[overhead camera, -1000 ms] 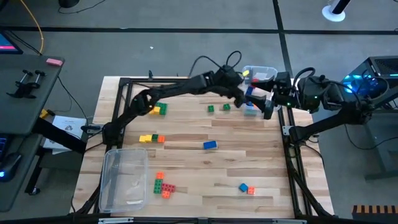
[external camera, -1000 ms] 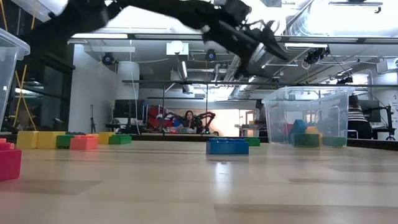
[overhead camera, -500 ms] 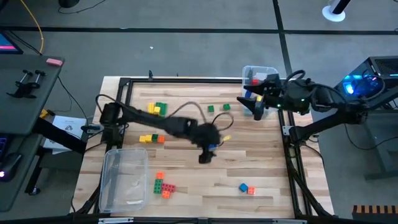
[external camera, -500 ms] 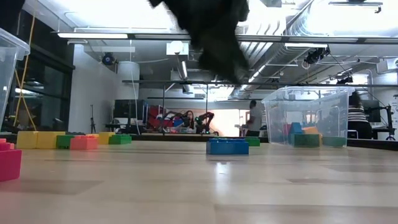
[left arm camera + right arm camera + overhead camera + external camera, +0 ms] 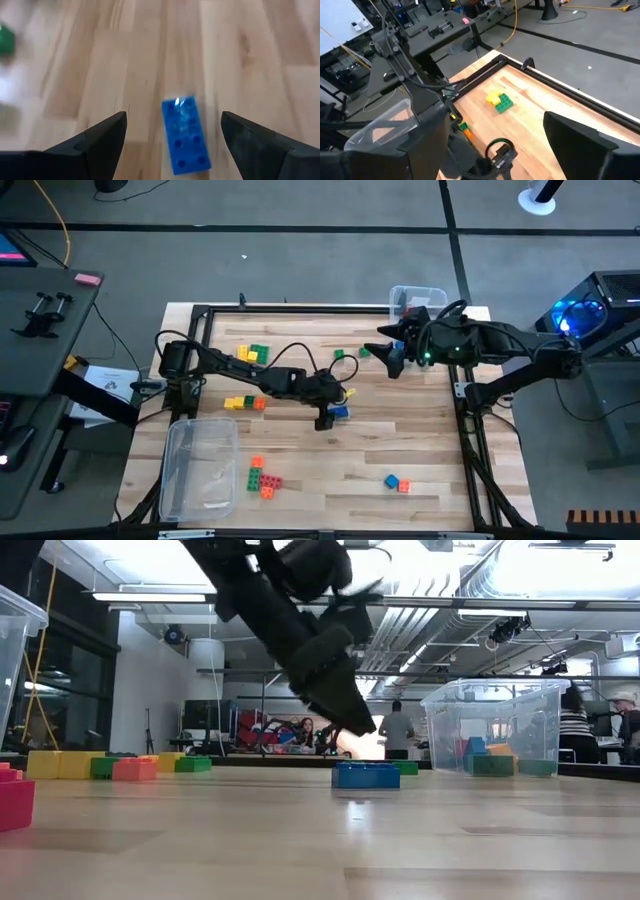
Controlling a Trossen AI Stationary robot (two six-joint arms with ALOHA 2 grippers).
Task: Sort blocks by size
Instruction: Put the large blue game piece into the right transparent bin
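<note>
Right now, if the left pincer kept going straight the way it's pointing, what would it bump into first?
Most likely the long blue block. It lies on the wooden table between the fingers of the open left pincer, which points down at it. How far it still hangs above is hard to tell.

In the low view the left arm (image 5: 300,650) hides the room behind it, and a clear bin (image 5: 15,660) at the left is cut off by the edge. From above, the far right bin (image 5: 415,298) is half covered by the right arm (image 5: 480,345), its blocks too small to tell. The green block (image 5: 6,40) in the left wrist view is blurred and cropped.
</note>
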